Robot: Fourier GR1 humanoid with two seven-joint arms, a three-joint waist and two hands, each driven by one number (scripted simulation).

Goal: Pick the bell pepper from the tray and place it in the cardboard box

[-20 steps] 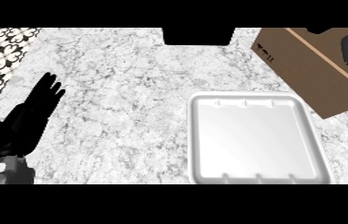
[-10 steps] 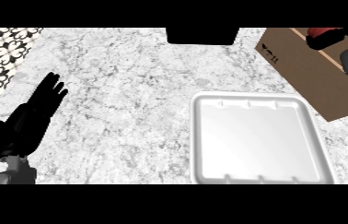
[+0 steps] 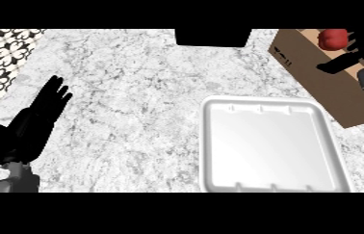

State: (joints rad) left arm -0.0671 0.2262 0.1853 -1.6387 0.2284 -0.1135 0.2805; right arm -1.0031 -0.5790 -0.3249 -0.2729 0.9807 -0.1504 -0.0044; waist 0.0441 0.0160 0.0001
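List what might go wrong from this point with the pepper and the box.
The red pepper sits at the cardboard box's far end near the picture's edge, so it may land on the rim instead of inside. The right hand is mostly hidden over the box; pulling back, it might nudge the box toward the white tray.

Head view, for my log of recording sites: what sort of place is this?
Most likely a kitchen counter. The marble-patterned countertop carries a white tray and an open cardboard box, with a red bell pepper above the box. A patterned tiled strip shows at the far left.
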